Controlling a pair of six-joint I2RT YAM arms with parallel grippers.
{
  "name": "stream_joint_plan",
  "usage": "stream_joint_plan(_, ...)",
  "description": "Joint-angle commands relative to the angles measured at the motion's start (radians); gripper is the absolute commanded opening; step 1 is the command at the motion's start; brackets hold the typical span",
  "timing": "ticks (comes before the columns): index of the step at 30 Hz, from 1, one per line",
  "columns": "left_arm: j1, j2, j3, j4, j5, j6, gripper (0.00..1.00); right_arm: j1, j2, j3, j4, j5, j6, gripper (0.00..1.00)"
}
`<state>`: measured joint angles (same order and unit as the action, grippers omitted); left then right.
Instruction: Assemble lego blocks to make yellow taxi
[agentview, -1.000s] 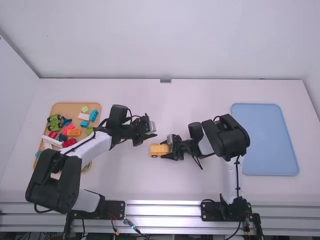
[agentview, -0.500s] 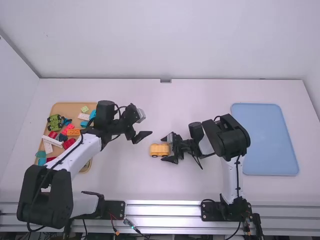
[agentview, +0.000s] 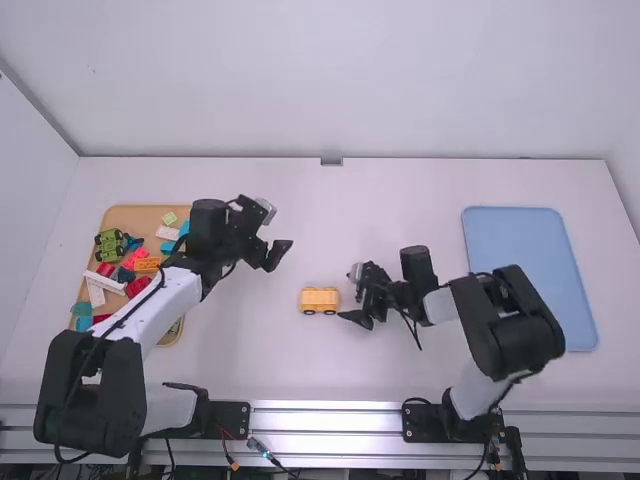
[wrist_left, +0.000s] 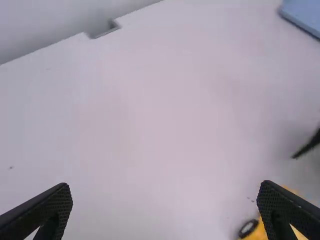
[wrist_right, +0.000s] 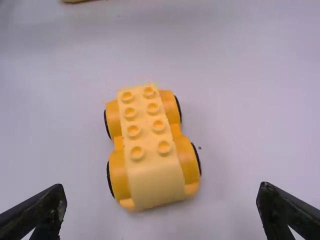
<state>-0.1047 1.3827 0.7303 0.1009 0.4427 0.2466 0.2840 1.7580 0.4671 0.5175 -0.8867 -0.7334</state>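
The yellow car (agentview: 320, 298) stands on its wheels (wrist_right: 196, 159) on the worktop (agentview: 400, 200), a bit nearer the near edge than the far one. The right gripper (agentview: 347, 294) is just beside it, with its fingers spread and nothing in them. The left gripper (agentview: 279, 256) is a bit farther off, spread and holding nothing too. The bumps (wrist_right: 133, 131) on the car have no block on them, so I think a top part comes next. The car might roll away if a low finger bumps it. A new block might sit crooked if nobody keeps the car still while it is pushed down.

The tan tray (agentview: 145, 213) is by the worktop's left edge. A blue block (agentview: 83, 323) is near its near left corner, then come a red block (agentview: 138, 287), a white bar (agentview: 105, 282) and an orange block (agentview: 147, 264). A green piece (agentview: 108, 238) is by its left edge, and a pale green block (agentview: 170, 218) by its far edge. The left arm (agentview: 172, 300) hangs over its right side, so a low reach could knock blocks about. The blue tray (agentview: 520, 260) is near the worktop's right edge.
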Motion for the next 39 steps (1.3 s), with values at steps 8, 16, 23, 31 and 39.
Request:
stream_joint_plan(8, 0.014, -0.023, 0.004, -0.070, -0.352, -0.396, 0.99, 0.024, -0.311, -0.039, -0.188, 0.301, -0.004, 0.99)
stream_joint_plan(16, 0.010, -0.023, 0.005, -0.174, -0.330, -0.457, 0.99, 0.023, -0.401, -0.042, -0.173, 0.317, 0.026, 0.99)
stream_joint_plan(23, 0.020, -0.023, 0.006, -0.164, -0.528, -0.658, 0.99, -0.003, -0.405, -0.042, -0.129, 0.376, 0.026, 0.99)
stream_joint_plan(31, 0.214, 0.011, 0.244, -0.517, -0.537, -0.905, 0.99, -0.020, -0.405, -0.042, -0.105, 0.364, 0.026, 0.99)
stream_joint_plan(39, 0.405, 0.224, 0.577, -0.818, -0.543, -1.049, 0.99, -0.022, -0.405, -0.042, -0.068, 0.364, 0.026, 0.99)
